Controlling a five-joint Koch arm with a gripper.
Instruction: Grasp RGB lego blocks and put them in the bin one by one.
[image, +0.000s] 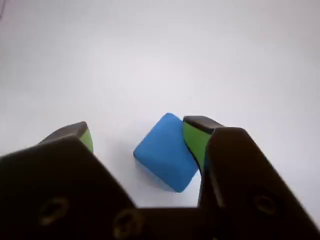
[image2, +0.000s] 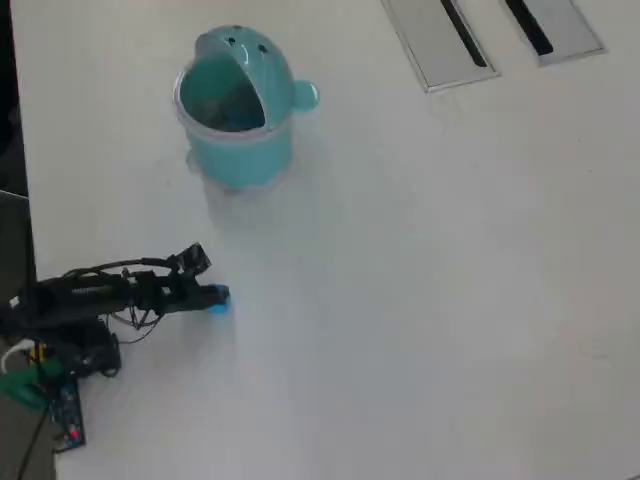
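Open white table (image2: 420, 300) lies btwn gripper (image2: 215, 298) and bin (image2: 240, 110): nothing stands in that stretch. Bin lid is tipped back, mouth clear from above. Blue block (image: 165, 152) sits btwn the spread jaws, touching the right one in wrist view.

No readable text anywhere, honestly — no labels, brands or numbers on the blue block (image: 165, 152), the gripper (image: 142, 137) or the bin (image2: 238, 108). The bin's lid just has a few small dark dots — not writing.
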